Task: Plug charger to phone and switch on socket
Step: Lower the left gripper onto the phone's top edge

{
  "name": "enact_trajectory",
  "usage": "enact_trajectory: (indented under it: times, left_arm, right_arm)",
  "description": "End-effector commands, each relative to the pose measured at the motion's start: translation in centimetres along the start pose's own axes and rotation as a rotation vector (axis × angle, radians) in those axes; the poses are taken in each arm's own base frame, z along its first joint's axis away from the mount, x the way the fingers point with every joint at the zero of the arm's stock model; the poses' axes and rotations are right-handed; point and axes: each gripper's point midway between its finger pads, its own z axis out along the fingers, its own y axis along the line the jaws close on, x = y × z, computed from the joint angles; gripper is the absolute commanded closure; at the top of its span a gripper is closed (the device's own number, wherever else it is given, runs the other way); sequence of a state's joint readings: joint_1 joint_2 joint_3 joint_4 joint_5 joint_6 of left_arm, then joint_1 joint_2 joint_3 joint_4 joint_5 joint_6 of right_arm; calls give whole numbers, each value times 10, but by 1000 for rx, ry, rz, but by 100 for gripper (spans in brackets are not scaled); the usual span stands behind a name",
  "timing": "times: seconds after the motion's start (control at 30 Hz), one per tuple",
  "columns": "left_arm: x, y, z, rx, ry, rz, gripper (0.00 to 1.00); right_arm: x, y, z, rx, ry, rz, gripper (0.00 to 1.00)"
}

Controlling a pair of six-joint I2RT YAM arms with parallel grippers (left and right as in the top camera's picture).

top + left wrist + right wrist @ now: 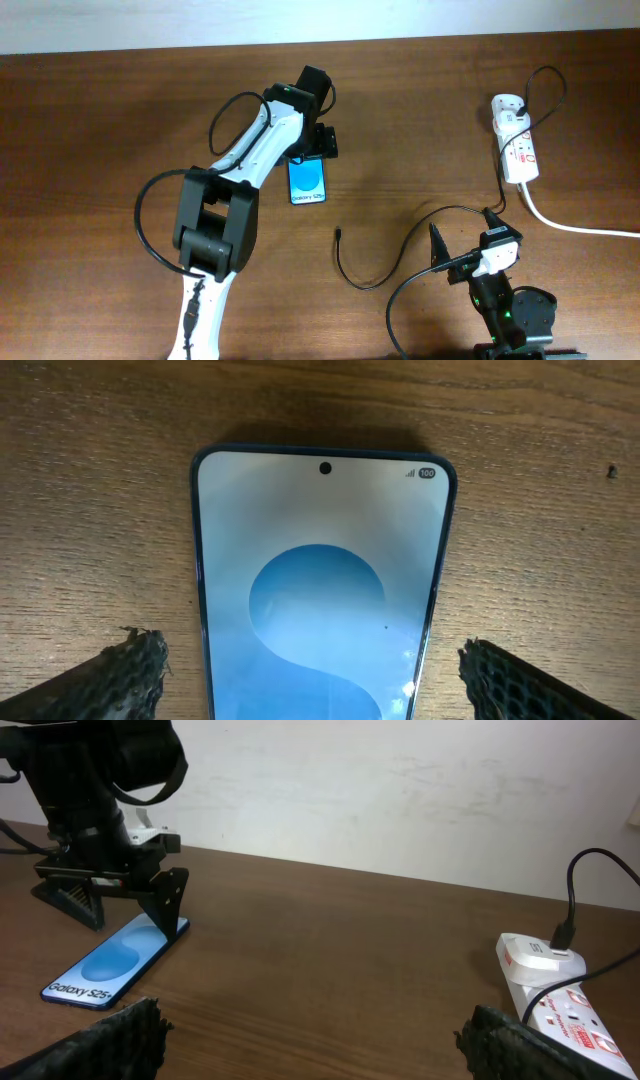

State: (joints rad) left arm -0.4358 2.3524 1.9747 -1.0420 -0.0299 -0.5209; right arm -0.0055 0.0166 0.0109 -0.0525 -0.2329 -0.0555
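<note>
Blue phone (115,963) screen reading "Galaxy S25+", badge (427,473) apparently "100", left tool (320,675) spread astride it, right tool (315,1040) apart

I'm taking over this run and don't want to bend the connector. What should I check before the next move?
1. Left claw open, one finger either side of the slim black-framed, blue-screened phone: ok.
2. Phone flat and screen up on the brown wooden table: ok.
3. Thin black charger cable held at its tip by a claw: not ok; the tip lies loose on the table.
4. Right claw open and empty: ok.
5. Cable's far end plugged into the white oblong power strip: ok.
6. Strip's switch on: cannot tell.
</note>
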Motion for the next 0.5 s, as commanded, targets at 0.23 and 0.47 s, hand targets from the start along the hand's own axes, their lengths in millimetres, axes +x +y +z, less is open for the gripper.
enact_trajectory:
  times: [0.23,0.47]
  left_arm:
    - [-7,2,1,-24,-35,-12,1]
    - [-11,-1,1,-14,-50,-13,1]
  right_arm:
    - [3,2,0,-6,6,9,2]
    - [3,2,0,-6,6,9,2]
